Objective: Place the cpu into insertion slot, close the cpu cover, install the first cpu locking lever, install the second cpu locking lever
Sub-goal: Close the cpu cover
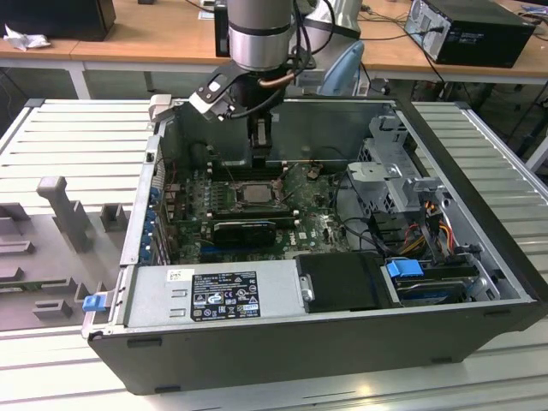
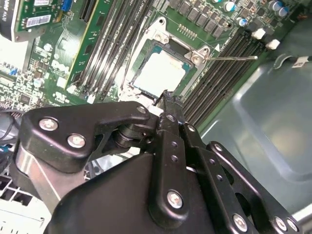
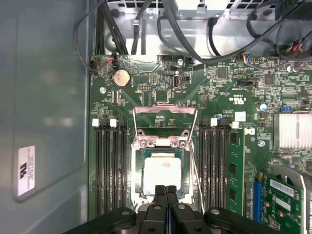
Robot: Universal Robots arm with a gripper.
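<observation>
Sitting flat in the square, silver-rimmed insertion slot [image 3: 138, 168], the pale silver square cpu [image 3: 163, 171] looks seated. The thin silvery cpu cover [image 3: 165, 111] appears tilted up at its hinge edge. The black gripper [image 3: 165, 189], fingers pressed together and empty, hovers by the chip's edge. Closing well likely means pushing the frame down evenly, clear of the thin wire locking lever [image 3: 194, 168].
</observation>
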